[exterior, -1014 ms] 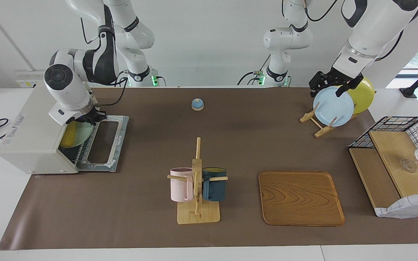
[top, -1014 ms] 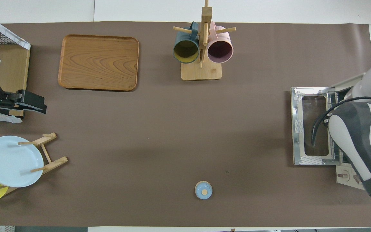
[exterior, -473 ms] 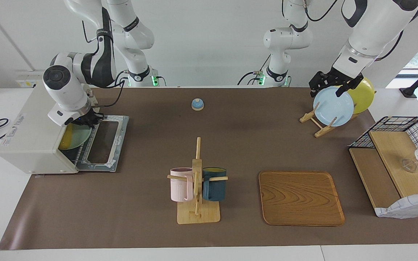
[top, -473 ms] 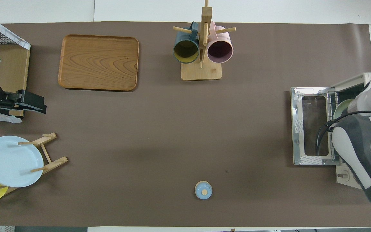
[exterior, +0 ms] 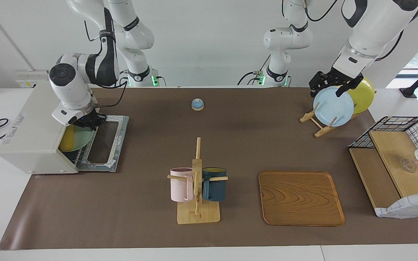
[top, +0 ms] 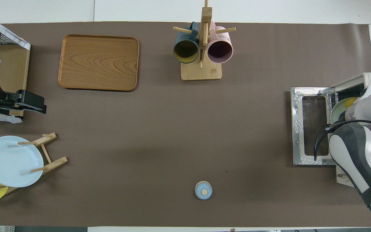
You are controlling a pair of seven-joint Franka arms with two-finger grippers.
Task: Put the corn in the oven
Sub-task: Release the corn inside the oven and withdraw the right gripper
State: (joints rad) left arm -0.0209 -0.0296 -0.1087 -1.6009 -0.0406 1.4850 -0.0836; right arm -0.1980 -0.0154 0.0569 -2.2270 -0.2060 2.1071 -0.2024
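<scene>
Corn (exterior: 68,138) already inside the oven (exterior: 36,137) — lying on a pale green plate (exterior: 80,139) on the wire rack, door (exterior: 104,142) dropped flat onto the table (exterior: 209,145). Right end effector (exterior: 89,121) just above the plate's rim at the oven mouth; fingers apart or together, cannot tell. Left end effector (exterior: 330,84) waiting over the blue plate (exterior: 333,106) on its wooden stand, open and empty. Placement seemingly done — left, by judgement: withdrawing the right arm, perhaps shutting the door.
</scene>
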